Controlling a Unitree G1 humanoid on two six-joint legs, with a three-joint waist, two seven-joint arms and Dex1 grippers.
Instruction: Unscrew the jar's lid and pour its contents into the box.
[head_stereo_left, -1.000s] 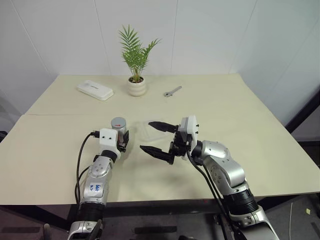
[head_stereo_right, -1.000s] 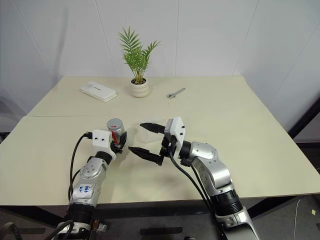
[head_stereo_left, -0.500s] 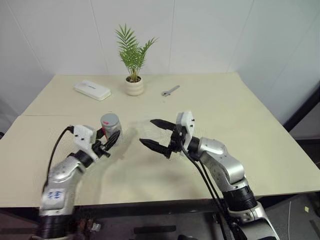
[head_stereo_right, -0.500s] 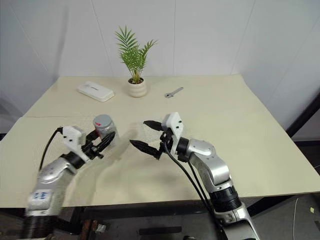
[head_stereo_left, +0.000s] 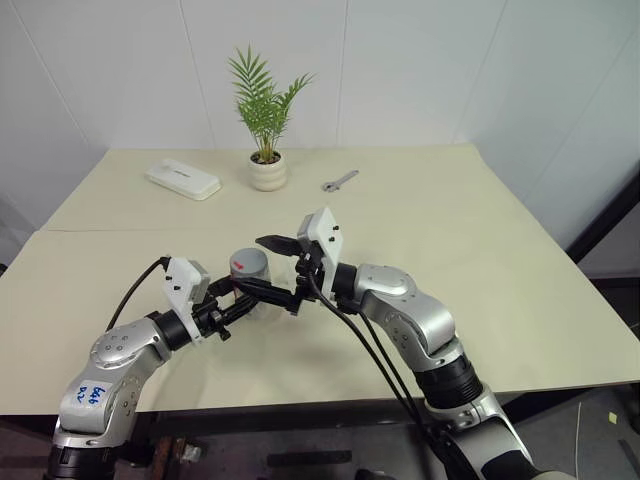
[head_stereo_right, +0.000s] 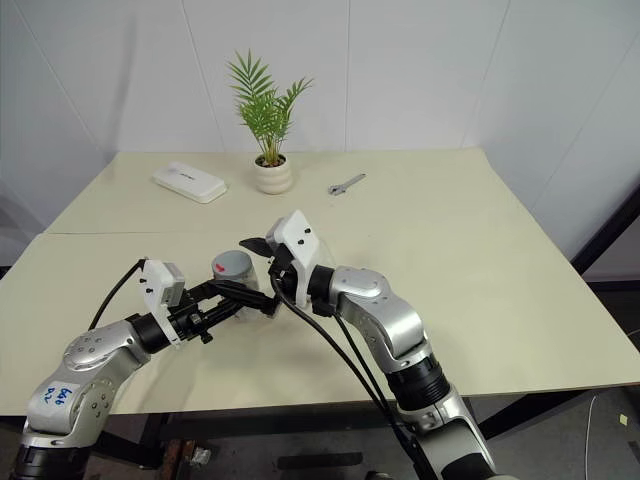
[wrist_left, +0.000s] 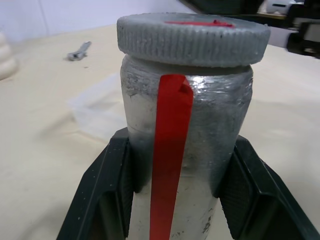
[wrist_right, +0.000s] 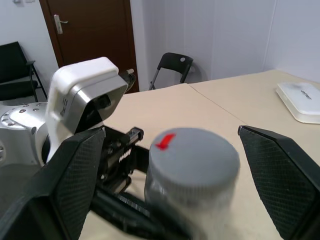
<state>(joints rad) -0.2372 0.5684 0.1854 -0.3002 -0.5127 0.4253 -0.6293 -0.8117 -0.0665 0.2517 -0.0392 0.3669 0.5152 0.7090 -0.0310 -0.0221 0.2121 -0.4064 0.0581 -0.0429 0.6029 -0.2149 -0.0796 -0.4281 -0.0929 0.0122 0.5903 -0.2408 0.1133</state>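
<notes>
You see silver arms, black wrist joints, white camera housings, black cables; blue handwritten label on left forearm (head_stereo_left: 92, 392).

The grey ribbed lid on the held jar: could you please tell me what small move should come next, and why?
Probably close the right gripper onto the grey ribbed lid. Its open fingers straddle the lid without touching, the left gripper clamps the translucent grey jar with the red stripe, and the lid is still screwed on.
</notes>
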